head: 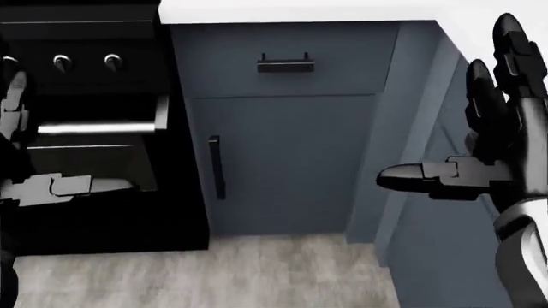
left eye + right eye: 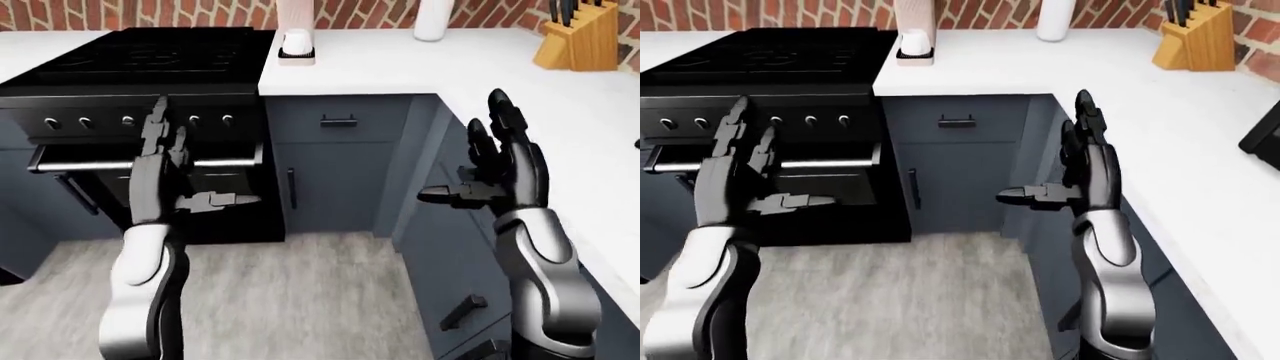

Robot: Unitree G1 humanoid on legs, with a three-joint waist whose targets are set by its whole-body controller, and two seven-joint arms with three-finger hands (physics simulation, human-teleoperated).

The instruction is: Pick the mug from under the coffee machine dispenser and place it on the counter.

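No mug shows plainly. At the top of the left-eye view a white object on a small dark base [image 2: 296,43] stands on the white counter [image 2: 400,71] beside the stove, cut off by the frame edge; I cannot tell whether it is the mug under the machine. My left hand [image 2: 200,161] is raised before the oven door, fingers spread, open and empty. My right hand [image 2: 465,154] is held up beside the corner cabinet, also open and empty. Both hands are short of the counter top.
A black stove [image 2: 140,67] with knobs and an oven handle fills the left. Blue cabinets [image 2: 335,180] with black handles run under the L-shaped counter. A knife block [image 2: 578,41] and a white canister [image 2: 435,19] stand at the top right. Grey floor lies below.
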